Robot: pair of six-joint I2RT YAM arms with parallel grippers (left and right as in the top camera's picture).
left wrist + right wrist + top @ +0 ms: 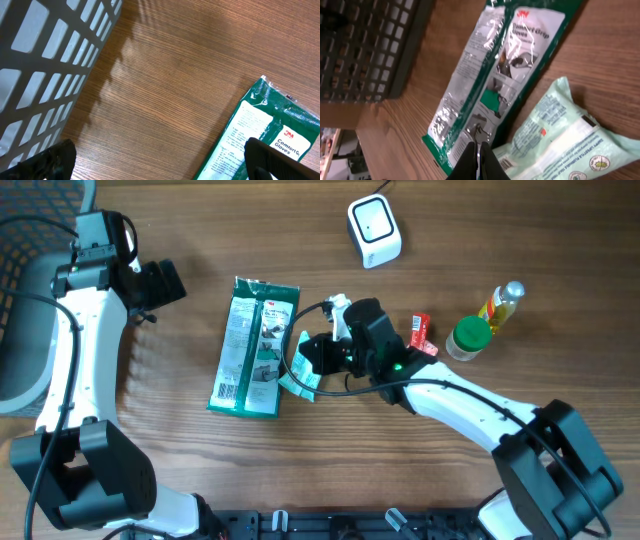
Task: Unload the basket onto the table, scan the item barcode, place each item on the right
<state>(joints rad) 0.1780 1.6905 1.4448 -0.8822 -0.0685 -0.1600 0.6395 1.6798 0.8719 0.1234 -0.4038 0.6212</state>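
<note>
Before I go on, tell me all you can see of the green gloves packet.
The gloves packet is a flat, glossy plastic sleeve, green-edged with white printed panels, marked 3M Comfort Grip Gloves. It lies flat on the wooden table, slightly tilted. A pale green soft pack lies against its right edge. The right gripper, shut, sits over the soft pack; whether it pinches the film is unclear.

Lab setup — barcode scanner (374, 230), wooden table (250, 240)

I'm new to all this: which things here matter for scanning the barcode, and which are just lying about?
For the job: scanner, wipes pack, right fingers, shut, at the pack.
Lying about, probably: glove pack, red packet, jar, bottle, basket.
</note>
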